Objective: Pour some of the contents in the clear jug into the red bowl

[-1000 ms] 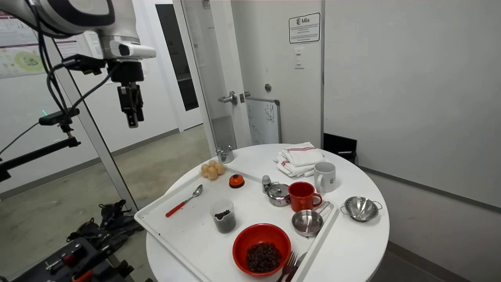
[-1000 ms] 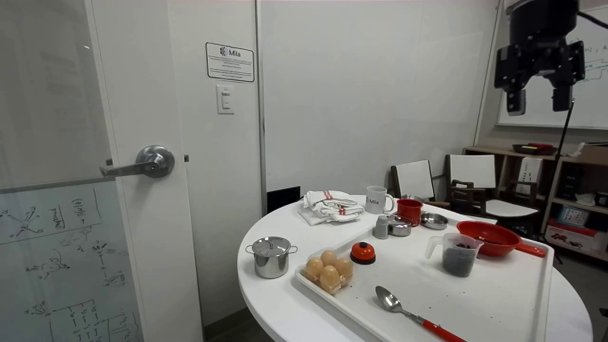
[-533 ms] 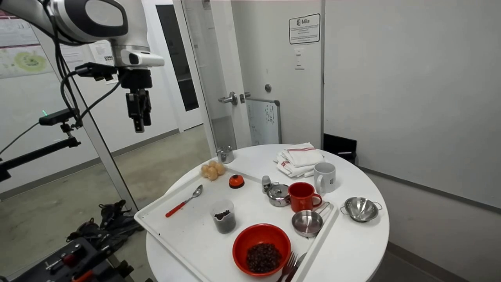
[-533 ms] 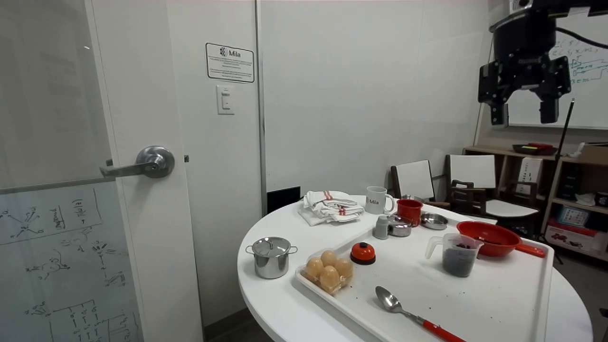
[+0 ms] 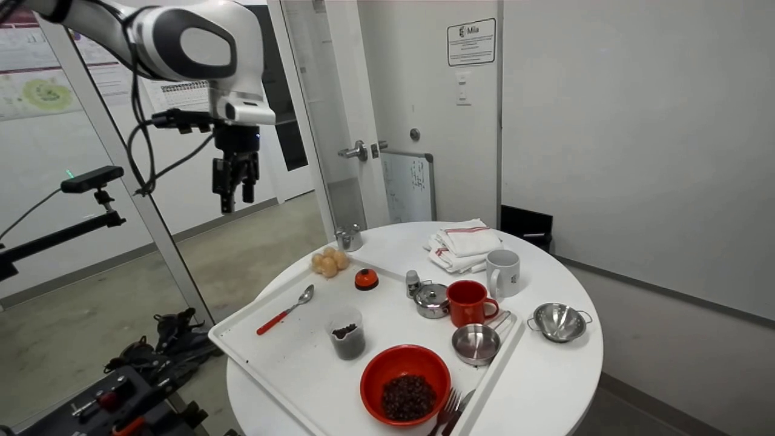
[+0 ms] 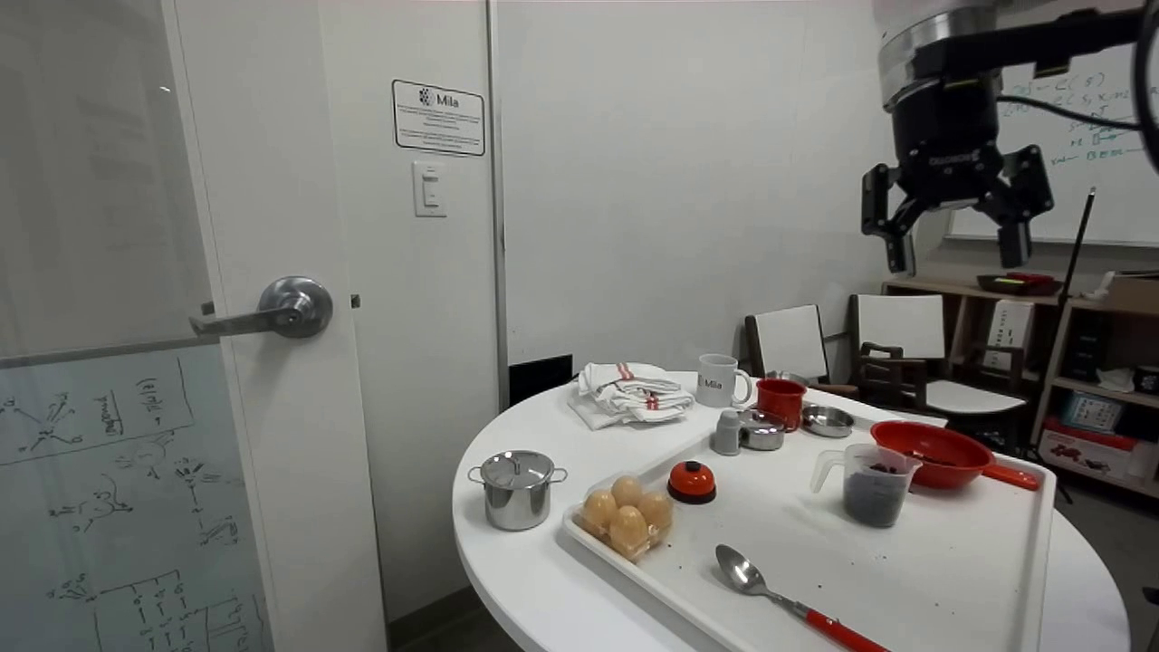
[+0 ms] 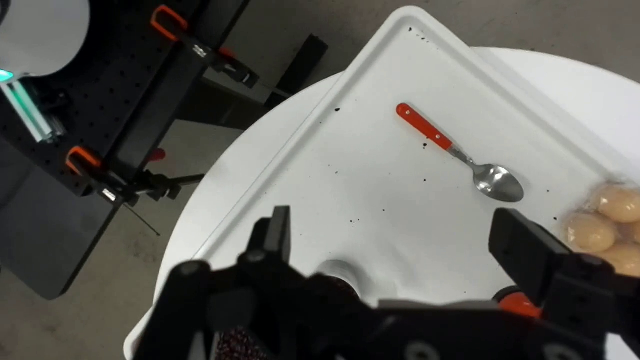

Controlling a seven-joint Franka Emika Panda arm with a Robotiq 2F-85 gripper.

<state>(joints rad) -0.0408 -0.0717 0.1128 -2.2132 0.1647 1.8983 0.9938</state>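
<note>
The clear jug [image 5: 347, 344] stands upright on the white tray, part filled with dark contents. In an exterior view its handle side shows [image 6: 875, 493], with the red bowl behind it. The wide red bowl [image 5: 378, 368] sits near the jug with dark reddish-brown contents inside; it also shows in an exterior view [image 6: 946, 469]. My gripper [image 5: 238, 204] is open and empty, high above and away from the tray, fingers pointing down [image 6: 957, 256]. In the wrist view the fingers are wide apart [image 7: 391, 217]. There the jug [image 7: 341, 268] and the bowl's contents [image 7: 239, 346] are mostly hidden behind the gripper.
The tray [image 6: 1037, 552] also holds a red-handled spoon [image 5: 284, 312], eggs [image 6: 627, 516], an orange timer [image 5: 366, 280], a shaker [image 5: 412, 283], a lidded pot [image 5: 432, 301], a red mug [image 5: 466, 303] and a small pan [image 5: 476, 344]. Fork and knife [image 5: 449, 412] lie beside the bowl.
My gripper has moved lower and farther over toward the table, rightward in an exterior view and leftward in an exterior view. It has turned slightly and stays open. The jug and bowl have not moved.
</note>
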